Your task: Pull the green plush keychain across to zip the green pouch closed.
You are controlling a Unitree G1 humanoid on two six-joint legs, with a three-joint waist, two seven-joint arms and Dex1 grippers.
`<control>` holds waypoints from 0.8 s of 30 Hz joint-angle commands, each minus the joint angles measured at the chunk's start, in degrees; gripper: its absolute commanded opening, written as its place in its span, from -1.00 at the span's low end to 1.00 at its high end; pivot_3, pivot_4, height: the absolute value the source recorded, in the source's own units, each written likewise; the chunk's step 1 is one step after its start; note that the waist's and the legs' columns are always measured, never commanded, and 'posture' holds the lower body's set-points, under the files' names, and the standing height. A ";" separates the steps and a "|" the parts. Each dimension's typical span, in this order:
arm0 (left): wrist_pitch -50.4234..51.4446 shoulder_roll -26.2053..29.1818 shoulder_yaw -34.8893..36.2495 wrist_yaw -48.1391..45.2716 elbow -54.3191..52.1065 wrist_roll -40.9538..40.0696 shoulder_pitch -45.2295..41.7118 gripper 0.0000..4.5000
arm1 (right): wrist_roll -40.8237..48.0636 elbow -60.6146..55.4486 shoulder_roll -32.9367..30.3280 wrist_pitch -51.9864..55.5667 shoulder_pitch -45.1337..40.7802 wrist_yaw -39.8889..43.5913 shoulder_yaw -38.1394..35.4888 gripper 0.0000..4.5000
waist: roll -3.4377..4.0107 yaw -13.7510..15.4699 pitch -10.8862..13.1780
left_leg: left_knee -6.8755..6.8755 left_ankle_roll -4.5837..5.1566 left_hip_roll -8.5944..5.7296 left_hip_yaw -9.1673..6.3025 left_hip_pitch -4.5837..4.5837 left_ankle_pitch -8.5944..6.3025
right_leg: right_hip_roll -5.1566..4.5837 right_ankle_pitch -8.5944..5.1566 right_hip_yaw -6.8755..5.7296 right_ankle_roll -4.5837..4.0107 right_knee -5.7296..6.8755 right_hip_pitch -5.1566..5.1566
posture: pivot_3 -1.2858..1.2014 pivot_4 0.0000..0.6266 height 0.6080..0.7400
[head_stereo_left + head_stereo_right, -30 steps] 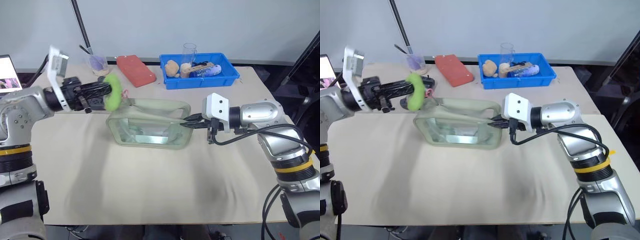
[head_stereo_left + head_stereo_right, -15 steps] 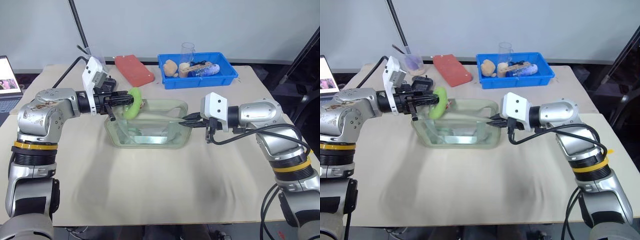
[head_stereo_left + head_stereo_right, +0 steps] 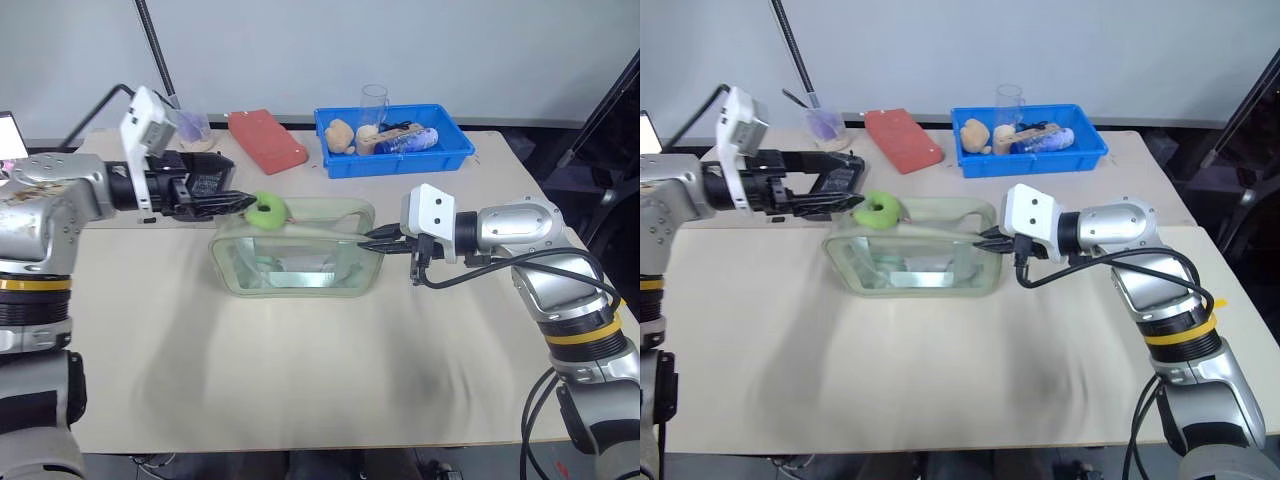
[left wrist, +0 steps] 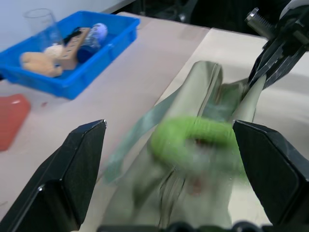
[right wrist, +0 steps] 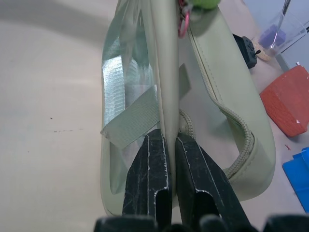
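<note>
With the keychain [image 3: 267, 211] lying loose on the left end of the pouch [image 3: 296, 249] near the bench's middle, the released left hand [image 3: 228, 203] should re-grip it squarely while the right hand [image 3: 377, 240], clenched on the pouch's edge, anchors it.

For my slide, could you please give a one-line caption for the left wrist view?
Open left gripper facing the keychain on the pouch, right gripper pinching its far end.
</note>
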 commanded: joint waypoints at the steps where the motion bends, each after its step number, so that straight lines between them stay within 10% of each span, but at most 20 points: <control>1: -1.32 2.40 2.51 -0.71 -0.38 0.42 -0.60 0.99 | 0.24 -0.52 0.34 -0.68 -1.46 -0.15 -1.45 -1.00 | 0.00 0.02 0.00 | 0.00 0.00 0.00 0.00 0.00 0.00 | 0.00 -0.07 0.00 0.11 0.00 0.00 | 0.03 -0.52 1.00; 17: -14.34 3.37 2.52 1.88 -13.43 7.84 21.73 0.99 | 0.20 0.25 0.86 -0.46 -2.91 1.02 -1.16 -1.00 | 0.02 0.41 0.01 | -0.03 -0.01 0.07 0.02 0.00 0.00 | 0.00 0.02 -0.02 -0.19 0.00 -0.01 | 0.03 -0.52 1.00; 24: -15.68 2.55 1.52 1.58 -11.87 8.94 22.25 -0.21 | 0.26 -0.05 0.77 -0.21 -2.64 1.16 -1.33 -1.00 | 0.02 0.23 0.01 | -0.04 -0.01 0.08 0.03 0.00 0.00 | 0.03 0.04 -0.02 -0.27 0.00 -0.03 | 0.03 -0.52 1.00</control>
